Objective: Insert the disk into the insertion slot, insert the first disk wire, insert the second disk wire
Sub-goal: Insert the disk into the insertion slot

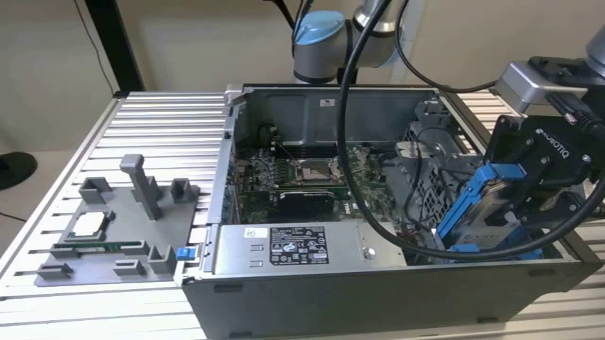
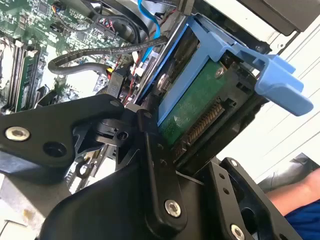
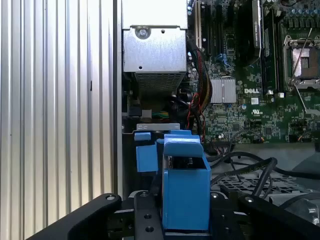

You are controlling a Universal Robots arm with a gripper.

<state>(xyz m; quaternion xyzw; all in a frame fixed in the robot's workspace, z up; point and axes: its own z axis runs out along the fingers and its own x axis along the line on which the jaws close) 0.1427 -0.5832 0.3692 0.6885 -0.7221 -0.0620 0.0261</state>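
Gripper (image 1: 523,205) pinching disk (image 1: 471,207), tilted over computer case (image 1: 378,290) wall at exterior view's right; lower edge near insertion slot (image 1: 427,185).

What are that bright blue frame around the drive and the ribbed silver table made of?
The bright blue frame looks like moulded plastic: even colour, matte sheen, rounded tabs. The flat disk inside it shows a green circuit-board underside. The ribbed silver table seems extruded aluminium, going by its pale metallic sheen and straight grooves.
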